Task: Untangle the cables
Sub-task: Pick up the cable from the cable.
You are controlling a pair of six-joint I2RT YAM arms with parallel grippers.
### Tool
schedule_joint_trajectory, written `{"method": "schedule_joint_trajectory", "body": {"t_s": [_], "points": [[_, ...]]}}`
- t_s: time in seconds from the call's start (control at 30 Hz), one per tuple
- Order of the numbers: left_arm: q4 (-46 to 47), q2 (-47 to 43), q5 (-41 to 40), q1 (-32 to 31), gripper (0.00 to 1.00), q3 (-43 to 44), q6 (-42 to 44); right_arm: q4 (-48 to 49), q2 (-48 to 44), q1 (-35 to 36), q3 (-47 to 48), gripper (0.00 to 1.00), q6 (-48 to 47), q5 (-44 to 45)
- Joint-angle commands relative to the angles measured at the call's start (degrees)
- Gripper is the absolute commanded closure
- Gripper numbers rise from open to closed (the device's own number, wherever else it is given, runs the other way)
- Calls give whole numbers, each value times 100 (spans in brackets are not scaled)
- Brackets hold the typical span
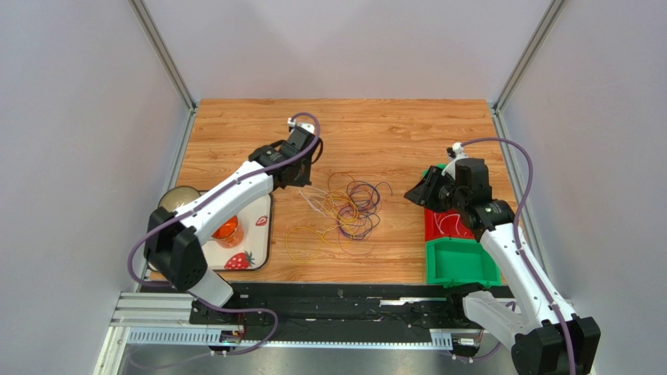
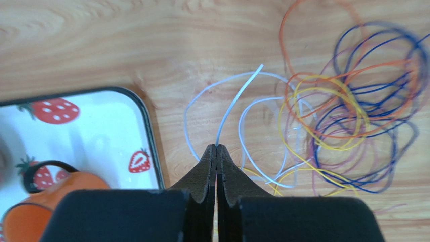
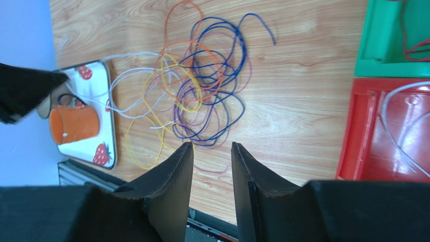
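Two arms were bolted at the near edge of the wooden table (image 1: pixel 407 133).

Nearest, well right of the strawberry tray (image 1: pixel 262 241), sat one green bin (image 1: pixel 462 264). The tray itself lay at the near left and carried one orange cup (image 1: pixel 225 230). One round bowl (image 1: pixel 176 199) sat at the tray's far left corner.

Just right of the tray lay one yellow loop (image 1: pixel 288 242), spread apart from the main heap. Further right of the tray was the single tangle of cables (image 1: pixel 356 211), flat on the wood: purple-blue, orange, yellow and white strands wound through each other. The strand count could not be told.

Beyond the tray's far right corner, the left gripper (image 2: pixel 217 148) had its jaws pressed together on one white cable (image 2: pixel 236 101), whose free end curved away toward the tangle.

Well right of the tray, past the tangle, one red bin (image 1: pixel 432 225) held one pale wire (image 3: pixel 384 113). The right gripper (image 3: pixel 212 146) hovered there, jaws apart and holding nothing, facing the tangle.

Farther still sat a second green bin (image 3: pixel 383 50), holding one red wire (image 3: pixel 411 48). Bins totalled three.
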Motion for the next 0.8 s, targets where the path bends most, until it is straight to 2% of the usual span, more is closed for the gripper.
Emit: {"method": "schedule_joint_trajectory", "body": {"t_s": [0.0, 0.23, 0.3, 0.47, 0.6, 0.77], "points": [[-811, -629, -151, 18, 100, 682, 294, 493, -51, 222, 257, 61, -77, -656], [-1085, -1341, 402, 27, 100, 1393, 909, 1257, -43, 776, 564, 50, -85, -1281], [-1120, -1517, 675, 27, 100, 1517, 1163, 1389, 10, 986, 704, 49, -85, -1395], [-1304, -1728, 746, 27, 100, 1930, 1384, 1925, 221, 1347, 986, 45, -24, -1571], [-1252, -1729, 948, 27, 100, 1975, 1393, 2058, 536, 1874, 1354, 36, -164, -1196], [-972, -1764, 1045, 27, 100, 1632, 1340, 1751, 1204, 2130, 1829, 34, 404, -694]]}}
